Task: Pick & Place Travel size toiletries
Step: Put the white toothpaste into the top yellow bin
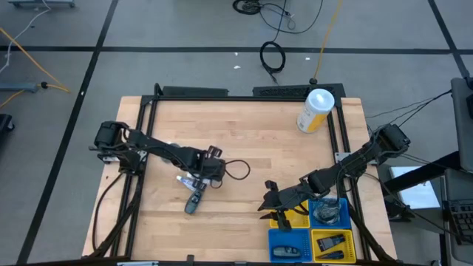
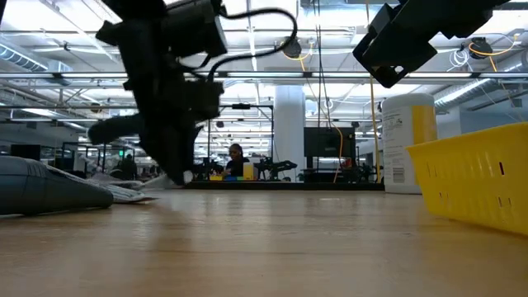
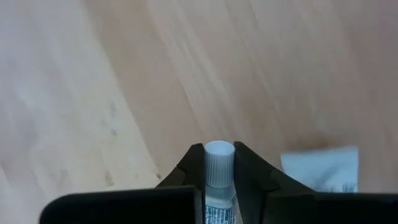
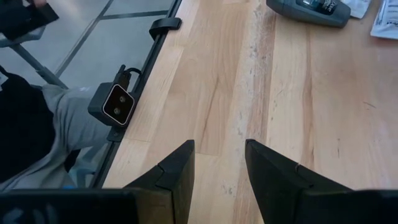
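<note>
Left end effector [image 3: 219, 186] is low over the wooden surface [image 1: 244, 133], pinching a small white tube [image 3: 219, 171] between its fingers; a dark grey oblong piece [image 1: 195, 199] lies just beside it. Right end effector [image 4: 219, 168] hangs spread and unloaded, just beside the yellow basket [image 1: 295, 218].

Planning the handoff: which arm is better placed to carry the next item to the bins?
Left: its end effector is shut on a small white capped tube; the right end effector is open, empty.

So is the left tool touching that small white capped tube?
Touching. The left wrist view shows the left tool closed on the small white capped tube, both fingers pressed against its sides.
</note>
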